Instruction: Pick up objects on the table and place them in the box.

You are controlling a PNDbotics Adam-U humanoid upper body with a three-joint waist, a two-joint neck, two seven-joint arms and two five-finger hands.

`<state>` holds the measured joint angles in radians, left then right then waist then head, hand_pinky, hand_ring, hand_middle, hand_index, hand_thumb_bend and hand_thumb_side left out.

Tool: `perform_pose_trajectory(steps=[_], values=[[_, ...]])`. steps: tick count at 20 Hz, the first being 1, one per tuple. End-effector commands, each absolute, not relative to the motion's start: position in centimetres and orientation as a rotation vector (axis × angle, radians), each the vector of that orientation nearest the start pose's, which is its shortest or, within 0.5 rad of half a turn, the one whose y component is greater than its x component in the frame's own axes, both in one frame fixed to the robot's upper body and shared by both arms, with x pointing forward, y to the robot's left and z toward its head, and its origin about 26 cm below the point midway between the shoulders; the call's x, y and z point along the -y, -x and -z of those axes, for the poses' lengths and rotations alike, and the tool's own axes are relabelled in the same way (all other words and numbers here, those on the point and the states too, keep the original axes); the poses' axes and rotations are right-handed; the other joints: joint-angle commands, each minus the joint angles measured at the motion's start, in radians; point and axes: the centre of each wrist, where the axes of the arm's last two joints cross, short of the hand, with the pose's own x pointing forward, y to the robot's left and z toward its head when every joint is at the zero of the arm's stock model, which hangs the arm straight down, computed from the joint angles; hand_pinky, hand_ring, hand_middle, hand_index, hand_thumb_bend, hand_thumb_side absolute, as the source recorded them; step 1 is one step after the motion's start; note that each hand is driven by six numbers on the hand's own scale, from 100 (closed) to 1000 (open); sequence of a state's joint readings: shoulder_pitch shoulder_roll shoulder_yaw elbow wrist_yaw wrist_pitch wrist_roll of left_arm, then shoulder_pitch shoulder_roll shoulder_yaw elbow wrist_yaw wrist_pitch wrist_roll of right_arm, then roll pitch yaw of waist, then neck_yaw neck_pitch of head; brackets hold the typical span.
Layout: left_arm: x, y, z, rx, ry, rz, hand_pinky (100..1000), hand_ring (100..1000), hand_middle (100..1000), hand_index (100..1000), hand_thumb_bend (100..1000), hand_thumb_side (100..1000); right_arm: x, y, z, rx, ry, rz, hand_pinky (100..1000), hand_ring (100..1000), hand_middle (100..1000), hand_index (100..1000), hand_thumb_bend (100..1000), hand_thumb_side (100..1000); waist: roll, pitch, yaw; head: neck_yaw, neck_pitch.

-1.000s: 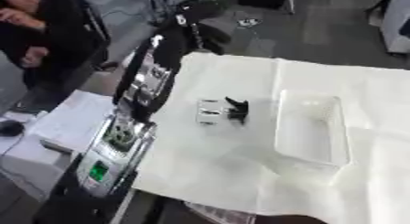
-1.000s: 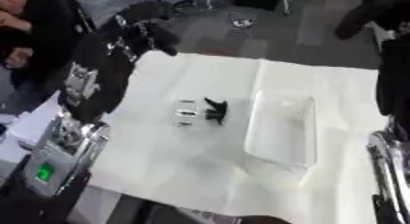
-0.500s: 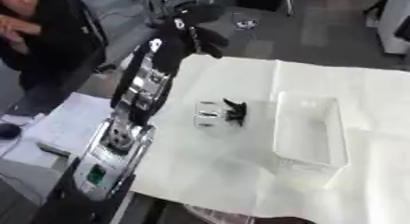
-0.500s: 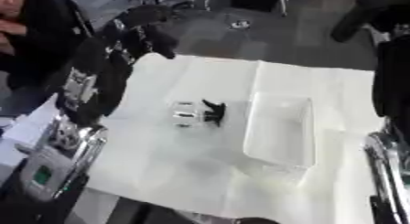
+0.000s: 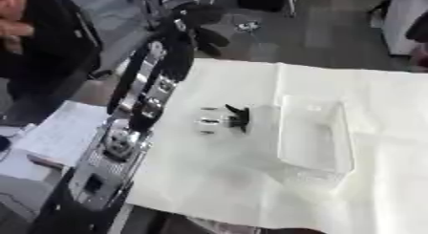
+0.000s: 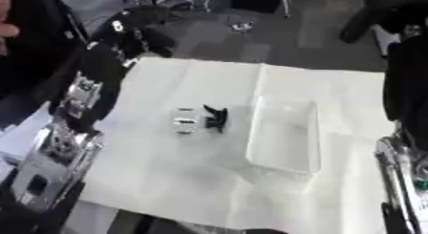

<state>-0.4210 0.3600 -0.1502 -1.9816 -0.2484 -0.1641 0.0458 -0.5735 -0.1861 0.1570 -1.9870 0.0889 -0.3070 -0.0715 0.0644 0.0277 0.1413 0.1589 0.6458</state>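
White cloth covers the surface (image 5: 251, 180), where a small black-and-silver object (image 5: 226, 119) lies at centre just left of the clear box (image 5: 314, 132); your left hand (image 5: 200, 30), upper left, fingers open on nothing, should stay open while descending.

A table covered by a white cloth (image 5: 251, 180). On the cloth, a clear plastic box (image 5: 314, 132) rests. Just to the box's left lies a small black and silver object (image 5: 226, 119), apart from it.
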Motion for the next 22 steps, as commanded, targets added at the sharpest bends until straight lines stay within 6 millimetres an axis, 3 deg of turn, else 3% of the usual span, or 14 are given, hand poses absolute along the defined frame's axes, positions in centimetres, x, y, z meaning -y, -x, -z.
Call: perform_pose_trajectory(steps=[1,6,10,17,22], values=[[-22.7,-30.7,-24.5,2.454,-0.565,0.895,634,704,816,857,237,1000,17.2,-30.7,-26.2,-3.368,0.129,0.496,399,385,421,612,338,1000,0.007,-0.017,-0.005,0.007,0.011],[-23.9,-32.9,-26.7,2.191,-0.832,1.269,687,746,820,865,232,1000,17.2,-30.7,-25.9,-3.378,0.131,0.508,399,385,421,612,337,1000,0.019,-0.03,-0.019,0.025,0.039],[-25.0,-35.6,-27.3,1.964,-0.96,1.508,764,806,844,886,325,1000,17.1,-30.7,-25.8,-3.384,0.137,0.512,400,385,421,613,337,1000,0.025,-0.034,-0.028,0.038,0.052],[-26.0,-39.5,-28.1,1.492,-1.032,1.922,912,920,881,923,565,1000,17.0,-30.7,-25.6,-3.387,0.151,0.52,400,385,421,613,336,1000,0.032,-0.039,-0.035,0.057,0.062],[-26.4,-42.0,-28.3,1.157,-1.076,2.078,973,972,904,948,608,952,17.0,-30.7,-25.6,-3.39,0.155,0.525,400,385,421,613,337,1000,0.034,-0.04,-0.036,0.057,0.06]])
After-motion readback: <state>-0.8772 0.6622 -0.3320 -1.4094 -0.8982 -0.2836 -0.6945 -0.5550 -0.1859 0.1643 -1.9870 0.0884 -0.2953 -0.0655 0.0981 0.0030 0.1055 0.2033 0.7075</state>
